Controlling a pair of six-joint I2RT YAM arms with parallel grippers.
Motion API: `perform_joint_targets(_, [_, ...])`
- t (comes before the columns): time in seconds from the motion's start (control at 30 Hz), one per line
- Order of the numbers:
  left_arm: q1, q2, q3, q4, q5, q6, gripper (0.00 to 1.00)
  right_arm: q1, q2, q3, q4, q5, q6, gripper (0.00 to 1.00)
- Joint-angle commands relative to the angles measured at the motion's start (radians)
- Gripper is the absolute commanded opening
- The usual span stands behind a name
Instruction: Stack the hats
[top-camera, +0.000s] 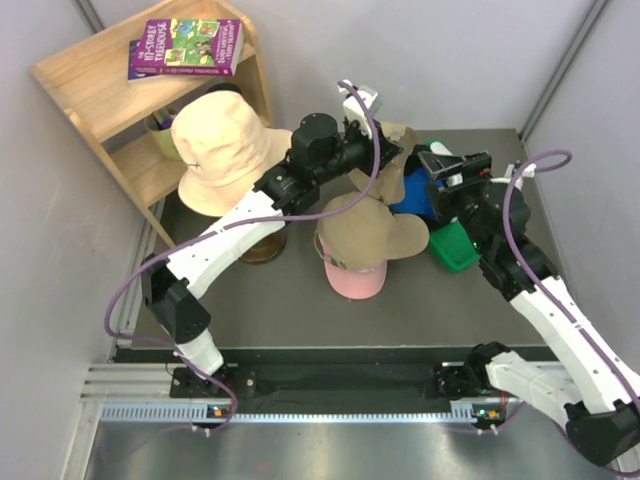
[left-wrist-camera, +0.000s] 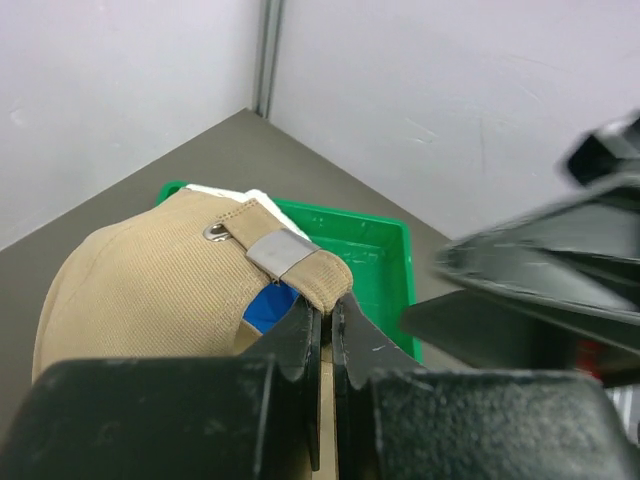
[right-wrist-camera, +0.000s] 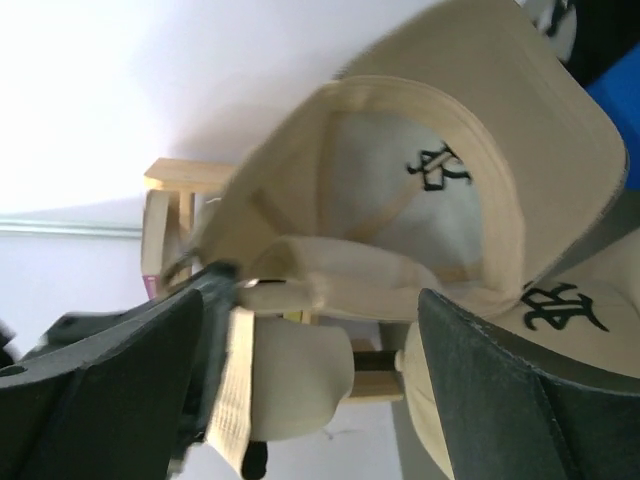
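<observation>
In the left wrist view my left gripper is shut on the back strap of a khaki-tan cap, which hangs over a royal blue hat. From above, that left gripper holds the cap at the back of the table. My right gripper faces it from the right. Its fingers stand wide apart beneath the cap's hollow underside, gripping nothing. Nearer the front, a second khaki hat lies on a pink cap.
A green tray sits under the right arm beside the blue hat. A cream bucket hat rests on a wooden stand at the left. Behind it is a wooden shelf with a purple book. Walls close in at the back.
</observation>
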Motion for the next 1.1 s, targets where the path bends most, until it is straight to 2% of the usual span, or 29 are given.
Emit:
perform_joint_targets(0.0, [-0.012,-0.081,-0.007,0.075,0.056,0.05,0.0,-0.111,0.016,-0.088,0.195,-0.198,0.181,0.88])
perform_joint_targets(0.13, [-0.012,-0.092,-0.01,0.069,0.064,0.066,0.0,-0.205,0.058,-0.114,0.319,-0.279,0.244,0.88])
perform_joint_targets(0.3, [-0.014,-0.095,-0.014,0.069,0.087,0.076,0.0,-0.256,0.112,-0.138,0.414,-0.35,0.336,0.87])
perform_joint_targets(0.5, [-0.014,-0.107,-0.024,0.08,0.098,0.089,0.0,-0.277,0.132,-0.183,0.414,-0.354,0.403,0.87])
perform_joint_targets(1.07, [-0.014,-0.176,-0.092,0.072,0.106,0.122,0.0,-0.36,0.055,-0.358,0.453,-0.354,0.549,0.86])
